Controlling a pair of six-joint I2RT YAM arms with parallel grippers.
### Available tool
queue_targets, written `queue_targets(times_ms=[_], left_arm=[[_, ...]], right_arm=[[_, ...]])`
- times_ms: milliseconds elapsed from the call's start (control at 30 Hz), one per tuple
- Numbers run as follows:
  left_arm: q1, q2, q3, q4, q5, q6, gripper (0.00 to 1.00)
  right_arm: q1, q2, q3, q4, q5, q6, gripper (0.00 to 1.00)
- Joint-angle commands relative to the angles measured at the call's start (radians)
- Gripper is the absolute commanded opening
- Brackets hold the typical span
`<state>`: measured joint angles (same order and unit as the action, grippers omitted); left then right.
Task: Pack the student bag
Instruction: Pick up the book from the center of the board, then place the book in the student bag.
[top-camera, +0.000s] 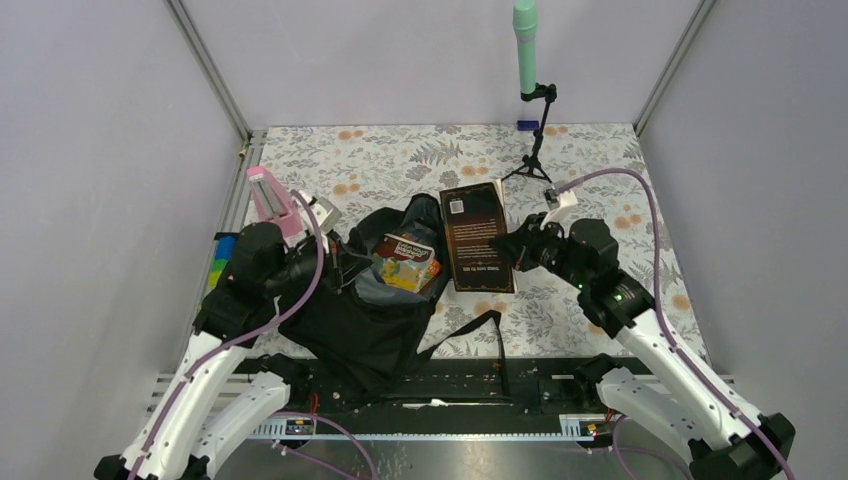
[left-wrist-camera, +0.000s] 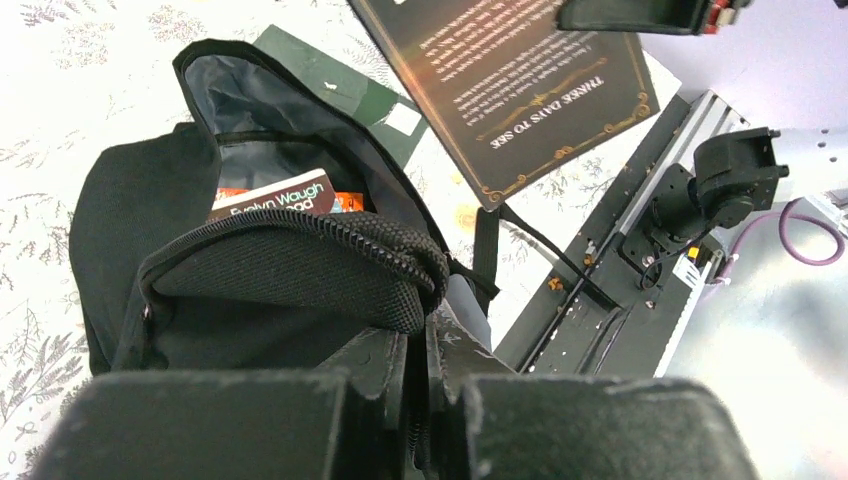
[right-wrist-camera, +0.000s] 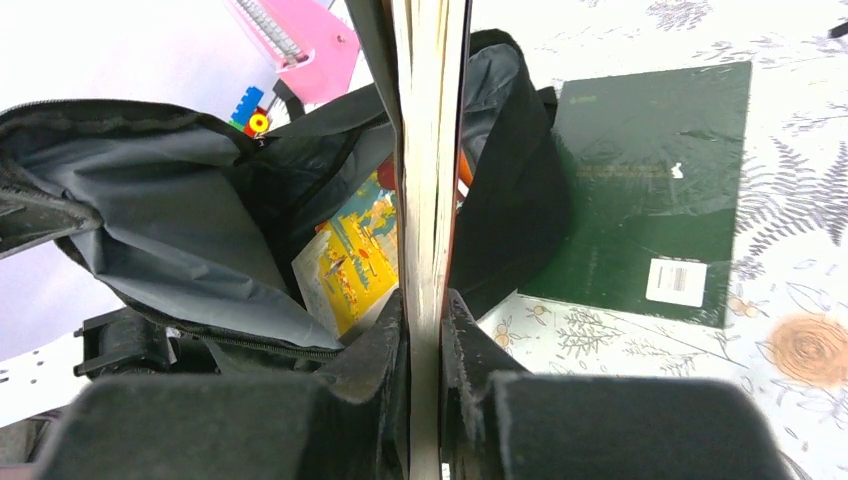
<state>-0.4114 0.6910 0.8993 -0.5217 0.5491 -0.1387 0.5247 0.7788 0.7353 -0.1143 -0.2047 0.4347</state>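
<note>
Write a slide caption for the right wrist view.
Right tool holds a book edge-on at the open student bag.

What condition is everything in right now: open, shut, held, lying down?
student bag: unzipped, mouth held open.
left fingers: shut on the bag's zipper rim.
right fingers: shut on the dark book.
dark book: gripped, not yet in the bag.
colourful book: inside the bag.
green book: lying flat, partly hidden by the bag.

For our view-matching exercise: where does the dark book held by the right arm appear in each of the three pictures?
Top view: the dark book is at centre, right of the bag.
Left wrist: top centre, cover text showing.
Right wrist: edge-on down the middle.
Shared landmark: the open bag.
</note>
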Motion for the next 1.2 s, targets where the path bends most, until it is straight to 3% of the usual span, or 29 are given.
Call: queue_targets(times_ms=[0, 200, 500, 600, 800, 933, 1167], left_arm=[[-0.007, -0.107, -0.045, 0.114, 0.025, 0.002, 0.00], [-0.007, -0.180, -0.115, 0.106, 0.003, -0.038, 0.00], [-0.007, -0.183, -0.120, 0.100, 0.029, -0.036, 0.00], [-0.007, -0.181, -0.107, 0.086, -0.014, -0.026, 0.00], [-0.007, -0.194, -0.108, 0.098, -0.366, -0.034, 0.00], [-0.007, -0.172, -0.107, 0.148, -0.311, -0.028, 0.00], [-0.007, -0.108, -0.051, 0.154, -0.257, 0.019, 0.00]], right_arm=[[0.001, 0.066, -0.009, 0.308, -0.094, 0.027, 0.00], [0.006, 0.250, 0.044, 0.468, -0.258, 0.067, 0.00], [0.080, 0.499, 0.128, 0.494, -0.408, -0.020, 0.00], [0.080, 0.548, 0.159, 0.452, -0.466, -0.016, 0.00], [0.081, 0.561, 0.201, 0.234, -0.547, -0.124, 0.00], [0.085, 0.646, 0.280, 0.150, -0.652, -0.153, 0.00], [0.129, 0.796, 0.419, 0.040, -0.652, -0.189, 0.00]])
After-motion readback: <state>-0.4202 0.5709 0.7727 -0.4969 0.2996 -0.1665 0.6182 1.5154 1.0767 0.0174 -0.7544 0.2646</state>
